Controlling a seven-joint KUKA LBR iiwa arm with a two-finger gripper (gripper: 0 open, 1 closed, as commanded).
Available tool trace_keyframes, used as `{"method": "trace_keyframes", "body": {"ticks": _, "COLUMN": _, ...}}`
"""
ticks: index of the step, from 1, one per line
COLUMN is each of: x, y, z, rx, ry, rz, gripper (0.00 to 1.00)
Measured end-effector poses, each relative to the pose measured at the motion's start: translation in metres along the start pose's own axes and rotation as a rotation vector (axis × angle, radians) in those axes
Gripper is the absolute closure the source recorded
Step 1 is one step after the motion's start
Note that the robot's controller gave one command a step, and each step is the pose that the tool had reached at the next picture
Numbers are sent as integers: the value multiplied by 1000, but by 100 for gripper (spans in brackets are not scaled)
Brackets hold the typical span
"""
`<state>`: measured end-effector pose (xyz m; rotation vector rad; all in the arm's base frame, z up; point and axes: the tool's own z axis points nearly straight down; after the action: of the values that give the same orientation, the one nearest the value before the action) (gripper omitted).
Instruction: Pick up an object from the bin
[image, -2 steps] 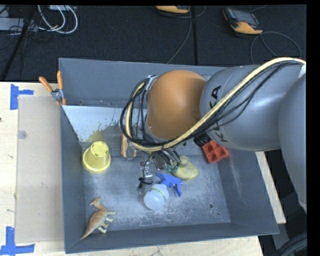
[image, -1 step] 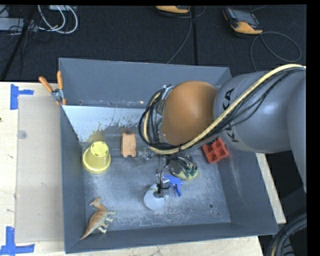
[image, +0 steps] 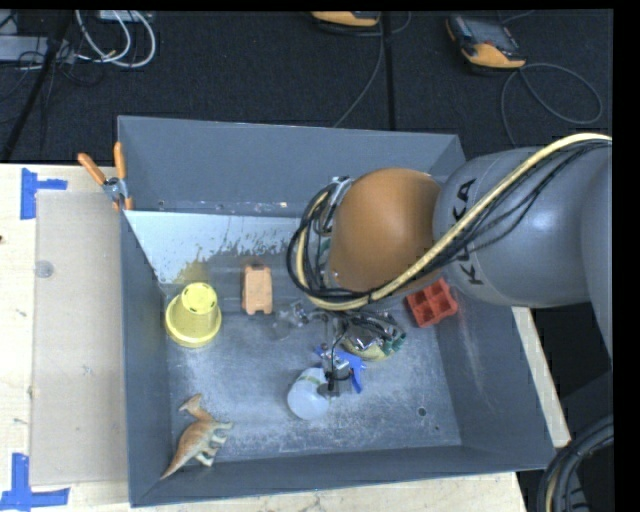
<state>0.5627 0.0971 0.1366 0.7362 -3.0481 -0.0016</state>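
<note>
**Arm down in the bin, tip at a pale round thing near the front**

From where I stand, the big grey arm (image: 540, 230) comes in from the right and bends down into the grey metal bin (image: 250, 160). Its wrist carries a rounded orange-brown cover (image: 385, 225), with black cables (image: 297, 262) looped around the cover's left side. A pale cable runs along the top of the arm.

Below the cover, the fingers (image: 337, 380) reach down close to the bin floor, a little front of the middle. They are a dark, narrow tip with bits of blue around it. Whether they are apart or together I cannot tell; the parts are too tangled to separate by eye.

Right at that tip, on its left and slightly nearer the front wall, lies a pale round thing (image: 303, 400), whitish and smooth-looking, resting on the floor. The tip seems to meet its upper right edge, but I cannot say it is gripped.

The other things lie scattered rather than heaped:
- A yellow cup (image: 194, 313) lies toward the left side.
- A tan wooden block (image: 257, 290) is just beside the cup on its right.
- A red block (image: 431, 303) peeks out from under the arm on the right.
- A tan toy dinosaur (image: 198, 435) lies in the front left corner, well apart from the tip.
</note>
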Motion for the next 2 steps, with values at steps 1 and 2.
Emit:
{"method": "trace_keyframes", "body": {"ticks": 1, "x": 12, "y": -16, "z": 57, "rx": 0, "ry": 9, "rz": -285, "gripper": 0}}
{"method": "trace_keyframes", "body": {"ticks": 2, "x": 5, "y": -17, "z": 83, "rx": 5, "ry": -16, "rz": -324, "gripper": 100}}
